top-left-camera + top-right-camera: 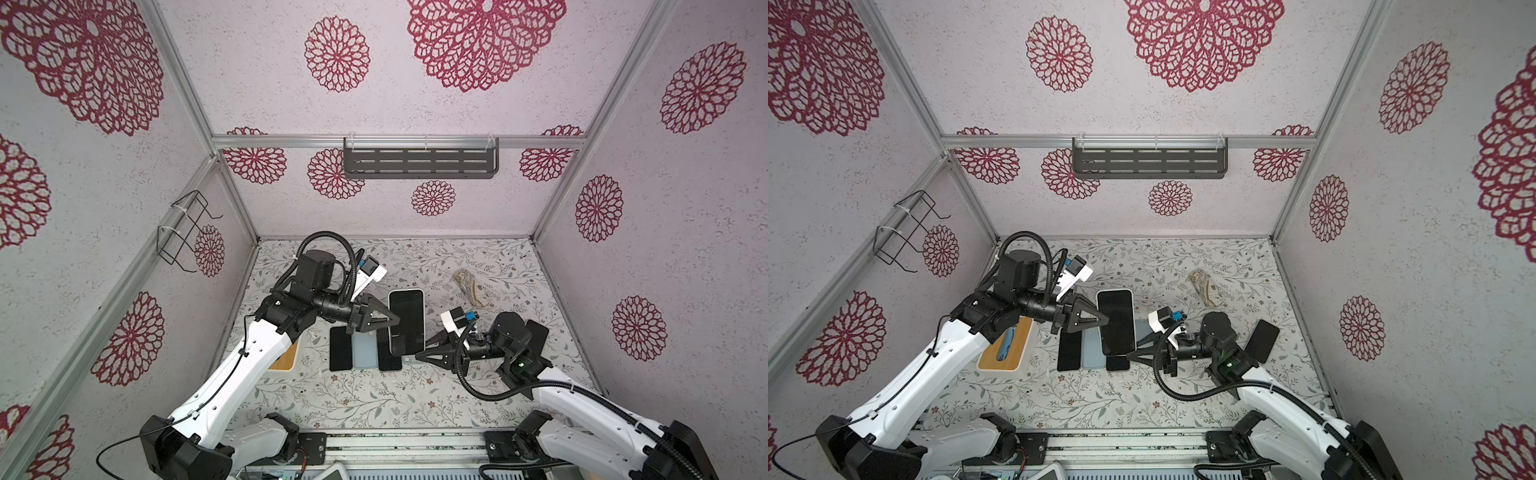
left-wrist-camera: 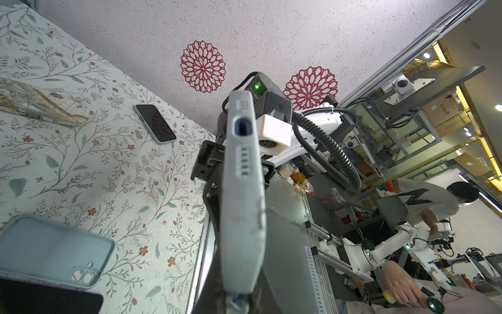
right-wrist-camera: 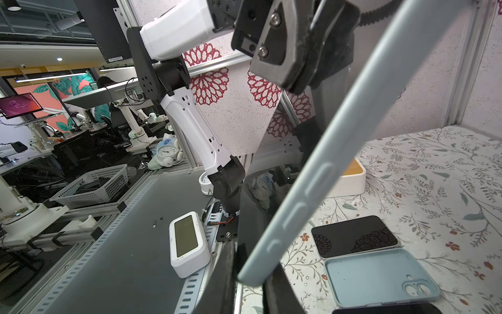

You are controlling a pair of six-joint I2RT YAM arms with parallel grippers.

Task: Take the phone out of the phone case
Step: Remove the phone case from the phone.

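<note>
Left arm [image 1: 232,365], right arm [image 1: 582,401] inward (left jaws clamped).

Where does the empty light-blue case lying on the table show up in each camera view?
In a top view: empty case mid-table between two dark phones.
In a top view: same spot, between those phones.
Left wrist: flat on the floral table, camera cutout showing.
Right wrist: flat on the table, beside a dark phone.
Shared landmark: the held cased phone, raised near it in all four.
</note>
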